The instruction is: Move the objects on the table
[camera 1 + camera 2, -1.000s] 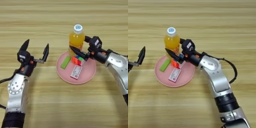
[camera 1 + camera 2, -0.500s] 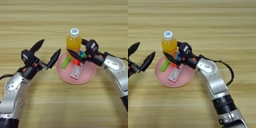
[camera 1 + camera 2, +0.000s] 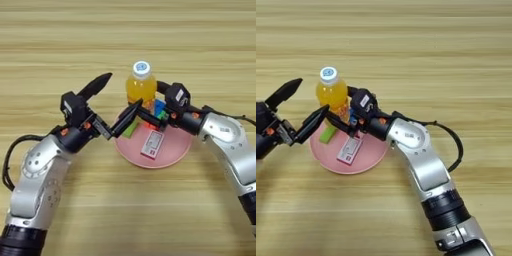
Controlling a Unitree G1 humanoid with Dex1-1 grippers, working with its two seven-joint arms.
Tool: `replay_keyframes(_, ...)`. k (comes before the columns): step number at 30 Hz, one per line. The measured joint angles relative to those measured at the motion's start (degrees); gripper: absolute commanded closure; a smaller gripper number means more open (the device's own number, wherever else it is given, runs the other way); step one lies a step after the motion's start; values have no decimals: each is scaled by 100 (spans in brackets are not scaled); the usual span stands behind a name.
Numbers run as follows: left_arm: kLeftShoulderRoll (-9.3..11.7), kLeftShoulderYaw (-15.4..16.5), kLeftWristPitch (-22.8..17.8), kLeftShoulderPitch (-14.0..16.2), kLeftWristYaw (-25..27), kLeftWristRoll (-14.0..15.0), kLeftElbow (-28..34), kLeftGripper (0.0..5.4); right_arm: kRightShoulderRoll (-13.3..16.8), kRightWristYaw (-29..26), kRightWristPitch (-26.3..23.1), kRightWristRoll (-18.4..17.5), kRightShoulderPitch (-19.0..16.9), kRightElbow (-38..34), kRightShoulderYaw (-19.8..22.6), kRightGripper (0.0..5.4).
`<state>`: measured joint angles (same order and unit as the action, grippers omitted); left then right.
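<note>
Wooden bench (image 3: 60,45), pink plate (image 3: 172,152) near the centre.

Orange-juice bottle (image 3: 141,86) with white cap is held upright in the air by the right gripper, above the plate's far-left edge.

On the plate: green bar (image 3: 328,134) lies flat at the left side, mostly hidden in the left eye view by a finger. Pink-and-white card box (image 3: 152,143) lies flat in the middle, long side running near-far, slightly tilted. Puzzle cube (image 3: 160,109) sits at the far part of the plate, just right of the bottle, partly covered by the right arm's fingers.

Left gripper (image 3: 118,100): comes in from the left, jaws spread wide. Far finger points up-right over bare bench left of the bottle; near finger tip reaches over the plate's left rim, above the green bar area and just in front of the bottle's base. Contact with bottle or bar cannot be told. Holding nothing.

Right gripper (image 3: 342,120): reaches in from the right above the far part of the plate, gripping the bottle. One long finger runs leftward in front of the bottle's base, over the plate. The jaws are holding the bottle, not pinching the cube.

The two arms' fingertips are very close together over the plate's left side.
</note>
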<state>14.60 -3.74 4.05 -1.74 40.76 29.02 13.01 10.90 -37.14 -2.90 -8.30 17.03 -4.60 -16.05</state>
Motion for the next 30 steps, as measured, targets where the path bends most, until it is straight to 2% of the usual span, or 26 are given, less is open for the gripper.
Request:
replay_keyframes(16,-34,-8,-37,-342,117,-153,-336,0,-46,-21,0,7,-29,-33,-253,206)
replay_keyframes(19,-42,-82,-36,-385,121,-210,-418,40,-58,-18,21,10,-37,-124,-260,206)
replay_keyframes(25,-64,-204,-28,-436,120,-343,-529,83,-65,-10,81,18,-56,-201,-266,206)
replay_keyframes(30,-67,-213,-19,-483,121,-372,-595,138,-60,-4,81,24,-103,-211,-285,206)
